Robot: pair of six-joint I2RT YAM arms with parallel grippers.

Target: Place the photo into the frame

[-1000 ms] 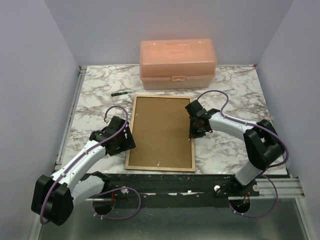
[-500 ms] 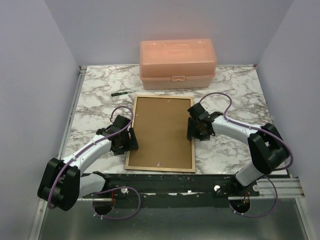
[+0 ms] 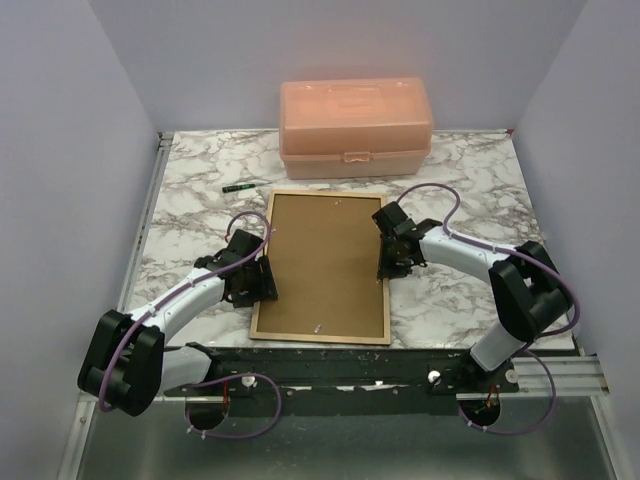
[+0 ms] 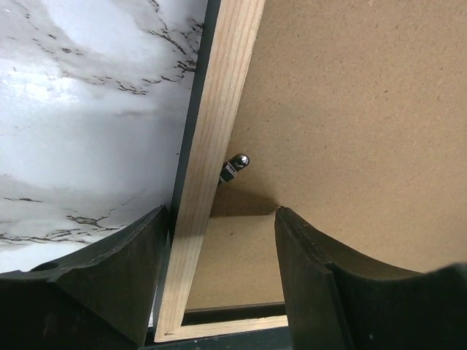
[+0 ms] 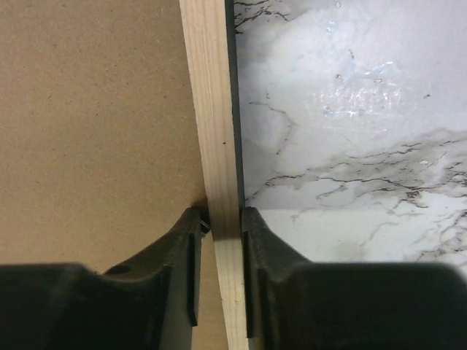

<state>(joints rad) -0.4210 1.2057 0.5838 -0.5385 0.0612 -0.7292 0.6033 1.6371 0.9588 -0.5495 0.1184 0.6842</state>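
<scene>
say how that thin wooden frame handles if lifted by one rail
Probably light: the thin light-wood rectangular frame has slim rails. Wide and flat, it would likely tilt from one rail. Its brown fibreboard backing panel might shift: few tabs show.

One frame [image 3: 320, 337], one backing panel [image 3: 325, 262], one peach box [image 3: 356, 125], one green pen [image 3: 238, 187], two claws [image 4: 219, 219] [image 5: 219, 219]

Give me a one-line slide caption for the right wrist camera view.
Right gripper straddles the light wood rail of the frame, between brown backing panel and marble table.
</scene>
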